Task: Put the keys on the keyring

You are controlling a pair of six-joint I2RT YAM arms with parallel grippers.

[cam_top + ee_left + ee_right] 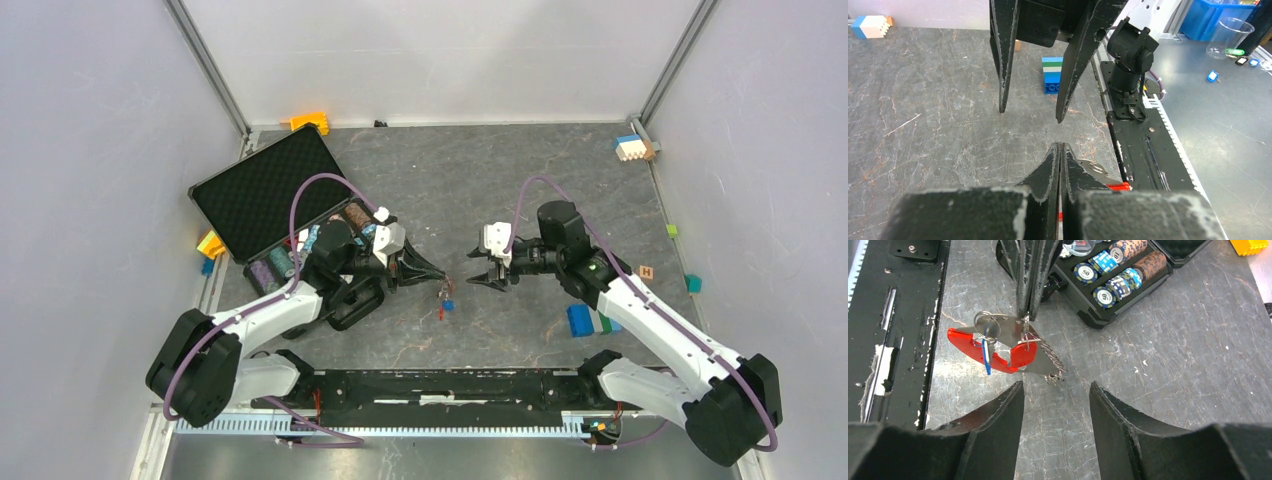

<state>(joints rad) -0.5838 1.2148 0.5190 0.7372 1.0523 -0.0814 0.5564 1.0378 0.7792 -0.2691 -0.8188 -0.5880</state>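
My left gripper point(440, 279) is shut on the keyring and holds it above the table at mid-field. In the right wrist view the keyring hangs from the left gripper's closed fingertips point(1028, 300): a long red clip point(968, 347), a silvery plate and chain point(1050, 357), and a small metal ring point(985, 325). The blue key point(985, 360) hangs from that ring. A red piece point(1025, 354) beside it may be the red key; I cannot tell. My right gripper point(1055, 385) is open and empty, just short of the keyring. The left wrist view shows the left gripper point(1060, 145) closed, with the clip's red end point(1118, 186) beside it.
An open black case point(265, 185) with poker chips point(1108, 280) lies behind the left arm. A blue block point(580, 318) sits by the right arm. An orange block point(310, 122) and a white-blue block point(630, 147) are at the back. The black base rail point(450, 385) runs along the near edge.
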